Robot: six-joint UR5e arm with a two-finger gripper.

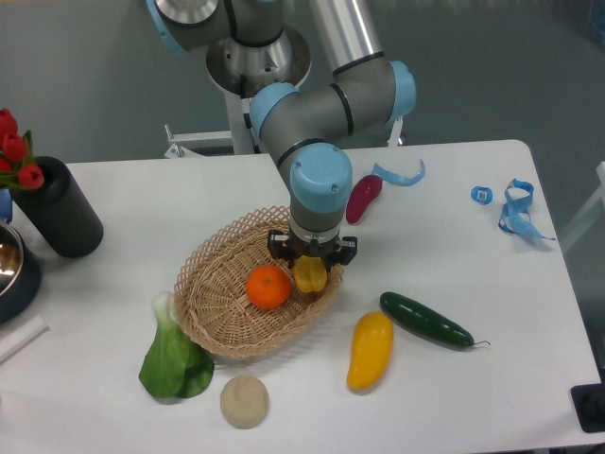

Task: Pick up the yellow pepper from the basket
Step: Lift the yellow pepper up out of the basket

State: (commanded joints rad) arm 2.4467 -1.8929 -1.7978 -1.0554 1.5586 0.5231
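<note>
The yellow pepper (pixel 310 275) sits low at the right inner side of the woven basket (pixel 216 284), beside a round orange (pixel 267 287). My gripper (pixel 312 269) points straight down over the pepper with a finger on each side of it, and looks shut on it. The arm's blue-grey wrist hides the top of the pepper. Whether the pepper still touches the basket floor I cannot tell.
On the table right of the basket lie a smooth yellow fruit (pixel 370 350), a dark green cucumber (pixel 425 320) and a purple vegetable (pixel 363 197). Green leafy bok choy (pixel 173 357) and a beige ball (pixel 245 401) lie in front. A black vase (pixel 59 206) stands left; blue ribbons (pixel 518 208) lie right.
</note>
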